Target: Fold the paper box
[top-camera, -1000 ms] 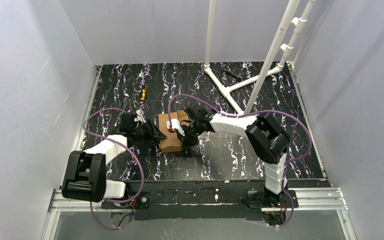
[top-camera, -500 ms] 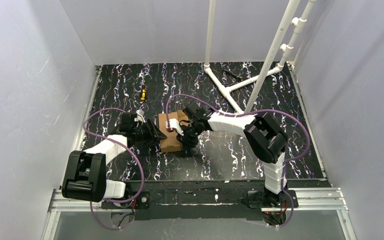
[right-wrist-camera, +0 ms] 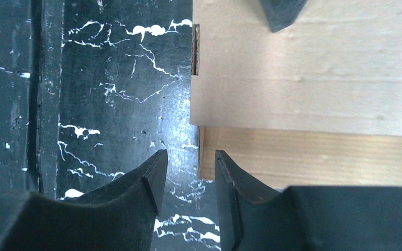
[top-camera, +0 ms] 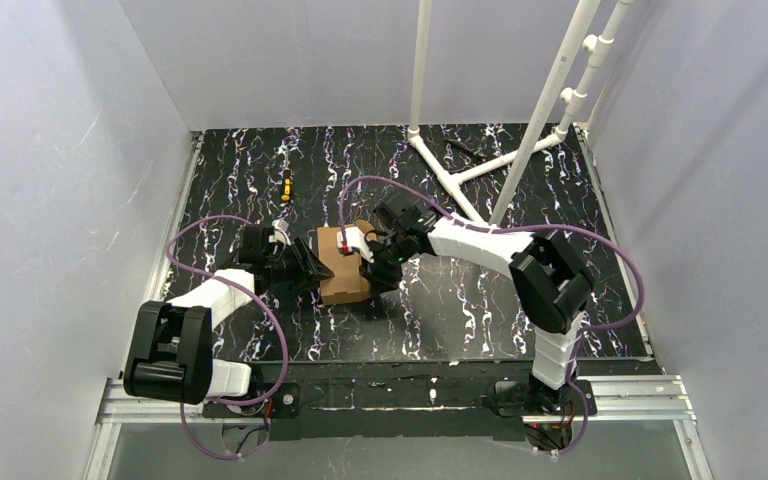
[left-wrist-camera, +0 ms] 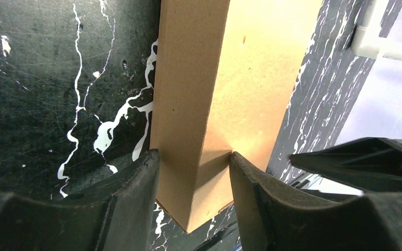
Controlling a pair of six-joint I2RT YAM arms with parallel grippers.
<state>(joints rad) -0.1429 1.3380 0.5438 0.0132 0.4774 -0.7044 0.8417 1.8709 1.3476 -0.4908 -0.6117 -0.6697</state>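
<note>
— While the brown corrugated cardboard box is set at mid-table between the two arms, which pincer is it held by?

— It is held by the left gripper. In the left wrist view its two black fingers are pressed against either side of an upright corner of the box, roughly half spread. The right gripper is seen parted by a narrow gap with only tabletop showing inside it, so nothing is gripped there.

— Which way is the box found from that free pincer?

— Just beside it. In the right wrist view the box's corner is overlapped by one finger, though whether contact is made cannot be told. From above, the box's long axis is seen running roughly from the near edge to the far one, with the left gripper at its left flank and the right gripper at its right side. Only a short sideways shift is judged to be needed before an edge can be caught.

— And the surface, the room?

— A black table veined with white is shown, flat, with open tabletop to the right of the box. White walls are set close around, and a white pipe frame is stood well apart at the far right.
</note>
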